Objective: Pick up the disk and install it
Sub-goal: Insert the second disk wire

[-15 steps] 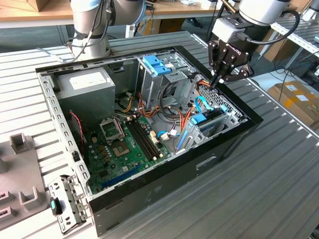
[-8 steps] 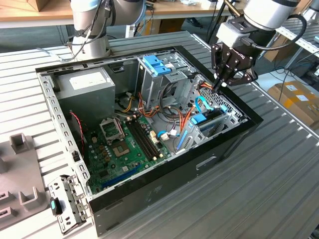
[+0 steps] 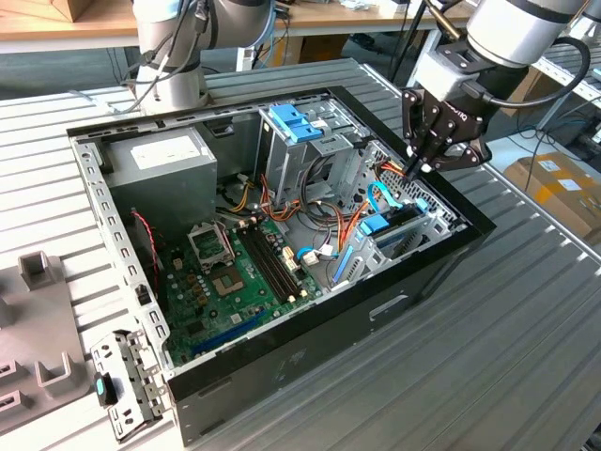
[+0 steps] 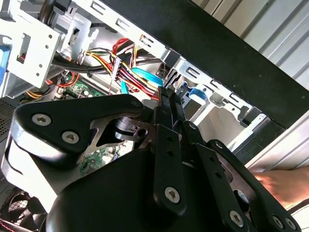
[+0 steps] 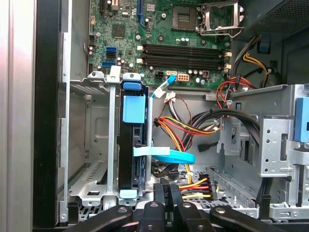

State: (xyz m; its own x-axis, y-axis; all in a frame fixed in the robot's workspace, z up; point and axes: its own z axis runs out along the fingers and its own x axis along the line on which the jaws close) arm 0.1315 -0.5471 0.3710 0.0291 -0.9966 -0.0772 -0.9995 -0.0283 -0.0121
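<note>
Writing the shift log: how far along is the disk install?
Done: the disk already stands inside its drive cage. In hand: most likely something thin; the gripper hangs just above that cage, jaws nearly shut. Left: I cannot tell whether the disk is fully seated.

A ribbed grey metal tabletop [image 3: 526,329] fills the exterior view. Behind it runs a light wooden workbench [image 3: 66,23]. At the exterior view's right, a brown cardboard box [image 3: 556,183] sits on the pale floor. Lighting is bright and even.
</note>
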